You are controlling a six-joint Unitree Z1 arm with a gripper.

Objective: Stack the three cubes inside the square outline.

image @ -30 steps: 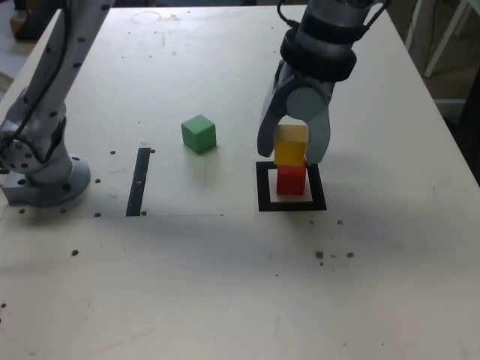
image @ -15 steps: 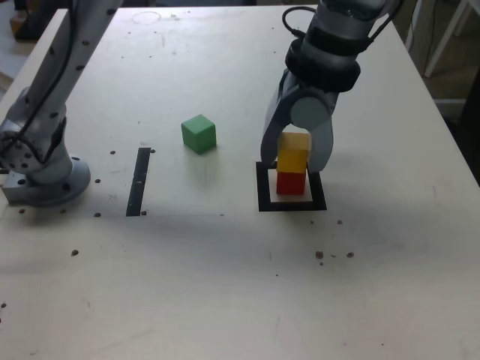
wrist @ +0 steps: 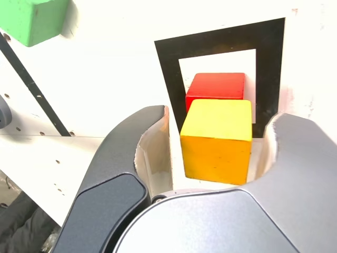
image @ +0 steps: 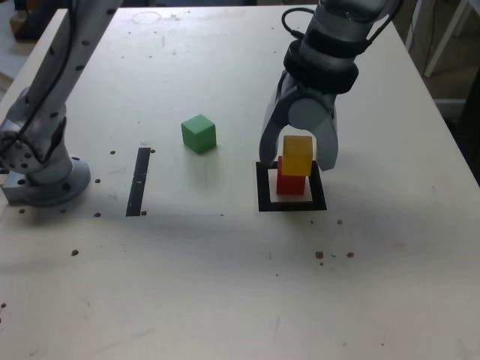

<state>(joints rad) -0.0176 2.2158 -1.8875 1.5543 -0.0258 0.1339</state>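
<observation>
A yellow cube [image: 298, 154] rests on a red cube [image: 291, 182] inside the square outline [image: 263, 193]; it sits slightly off towards the exterior view's right. My gripper [image: 298, 160] stands open astride the yellow cube, one finger on each side. In the wrist view a gap shows between the yellow cube [wrist: 216, 139] and the fingers [wrist: 150, 145]; the red cube [wrist: 216, 85] peeks out beneath it inside the outline [wrist: 168, 68]. The green cube [image: 199, 133] lies alone on the table, off to the exterior view's left of the stack, and shows in the wrist view [wrist: 31, 18].
A narrow black strip [image: 138, 181] lies flat on the table left of the green cube in the exterior view. The arm's grey base [image: 45, 176] stands at that view's left edge. The table's right edge [image: 450, 142] runs well to the right of the gripper.
The gripper held the yellow cube on the red one, then its jaws spread and let the yellow cube go. The green cube has not moved.
</observation>
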